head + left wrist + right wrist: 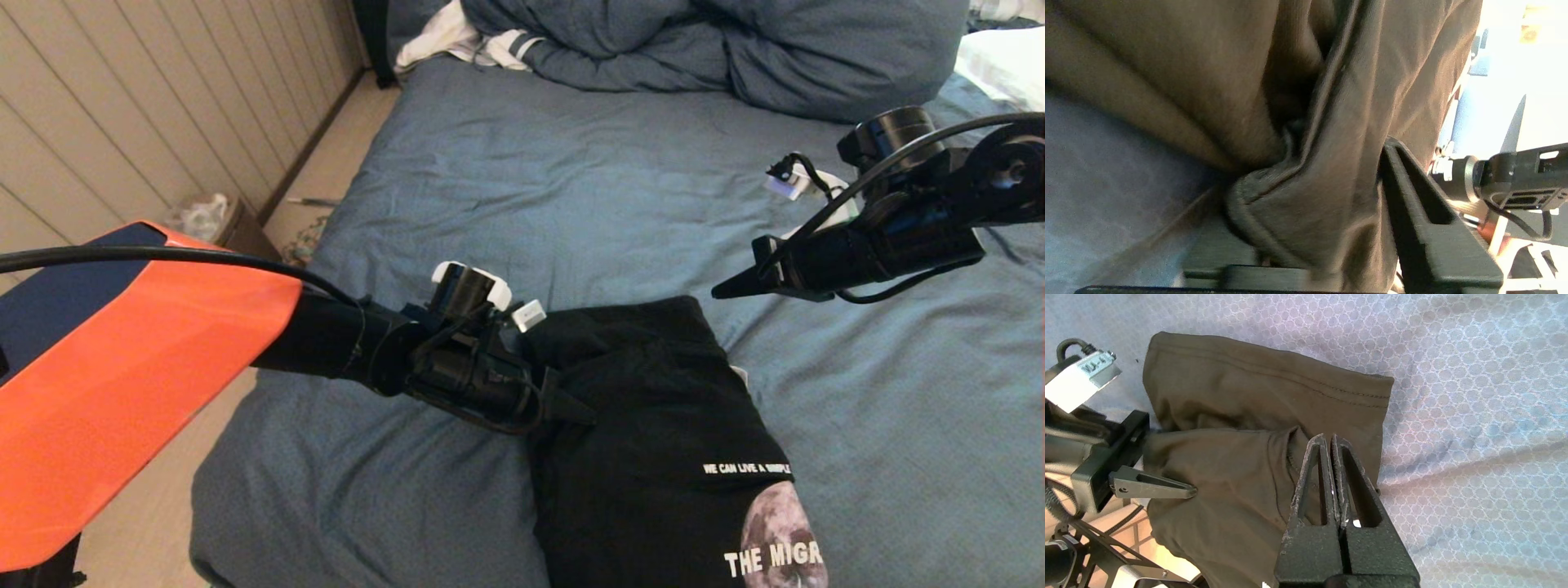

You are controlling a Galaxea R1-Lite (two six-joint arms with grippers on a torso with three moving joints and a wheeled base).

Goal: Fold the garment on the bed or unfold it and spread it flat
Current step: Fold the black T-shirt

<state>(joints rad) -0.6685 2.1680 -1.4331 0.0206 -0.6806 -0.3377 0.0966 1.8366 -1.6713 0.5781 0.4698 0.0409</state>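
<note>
Head view: the black T-shirt [653, 441] is seen lying on the slate-blue bed [522, 180] near its front edge, bunched and partly doubled over, moon print and white lettering showing at the near corner. Neither a flat spread nor a tidy fold has been reached; most of the work is judged still to be done. The left gripper [563, 400] is stretched in low from the side, its tips at the shirt's edge. The right gripper [739, 286] is held above the bed, just beyond the shirt's far corner, clear of the cloth.

Left wrist view: a hemmed fold of the shirt [1298, 171] is seen pinched between the jaws, which are closed onto it; the sheet lies beside it.

Right wrist view: the right fingers [1327, 473] are pressed together with nothing between them. The shirt lies below and ahead of the tips, the left gripper [1167, 488] biting its opposite edge.
</note>
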